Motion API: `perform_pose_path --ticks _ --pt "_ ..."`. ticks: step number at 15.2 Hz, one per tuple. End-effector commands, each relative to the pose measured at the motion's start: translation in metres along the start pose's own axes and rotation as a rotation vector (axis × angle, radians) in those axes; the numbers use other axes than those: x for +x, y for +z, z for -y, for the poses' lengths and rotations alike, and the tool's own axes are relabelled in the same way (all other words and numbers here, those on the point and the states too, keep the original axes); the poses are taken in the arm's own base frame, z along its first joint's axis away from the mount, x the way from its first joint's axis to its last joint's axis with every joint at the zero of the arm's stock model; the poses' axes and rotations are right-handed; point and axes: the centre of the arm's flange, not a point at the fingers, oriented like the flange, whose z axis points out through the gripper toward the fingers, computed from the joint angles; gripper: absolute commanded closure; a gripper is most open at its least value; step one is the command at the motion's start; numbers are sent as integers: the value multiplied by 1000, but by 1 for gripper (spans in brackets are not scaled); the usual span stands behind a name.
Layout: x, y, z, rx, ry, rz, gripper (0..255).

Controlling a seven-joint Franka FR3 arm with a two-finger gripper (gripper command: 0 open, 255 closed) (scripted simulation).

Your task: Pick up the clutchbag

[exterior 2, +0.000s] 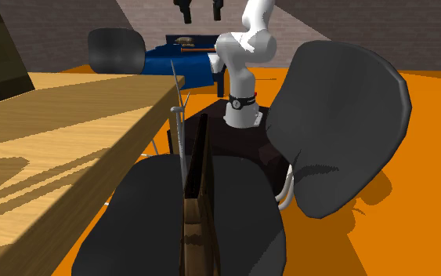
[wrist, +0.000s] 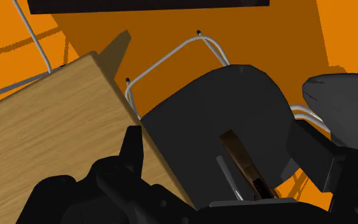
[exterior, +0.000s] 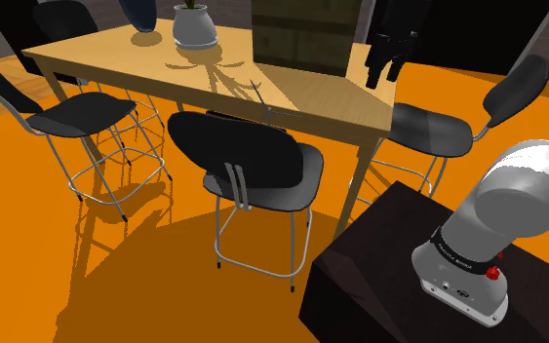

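Note:
The clutchbag is a thin brown bag standing on edge on the seat of a black chair, close to the wooden table's edge. Thin grey metal prongs rise beside it. In the wrist view the clutchbag is a narrow brown strip on the black chair seat, far below the fingers and touching neither. My gripper hangs open above the table's corner, high over the chair. In the second exterior view the gripper sits at the top edge, its fingers apart, as they are for the gripper in the wrist view.
The wooden table carries a white plant pot, a dark vase and a tall olive block. Several black metal-legged chairs ring it, one near the dark stand. The floor is orange.

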Motion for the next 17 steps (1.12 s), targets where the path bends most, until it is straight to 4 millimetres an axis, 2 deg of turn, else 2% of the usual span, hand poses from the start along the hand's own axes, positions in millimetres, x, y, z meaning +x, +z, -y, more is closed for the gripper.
perform_pose_path --ticks 1,9,17 --pt "0 0 0 0 0 0 0" --pt "87 38 36 -18 -134 -31 0" --pt "170 74 83 -36 -269 -62 0"
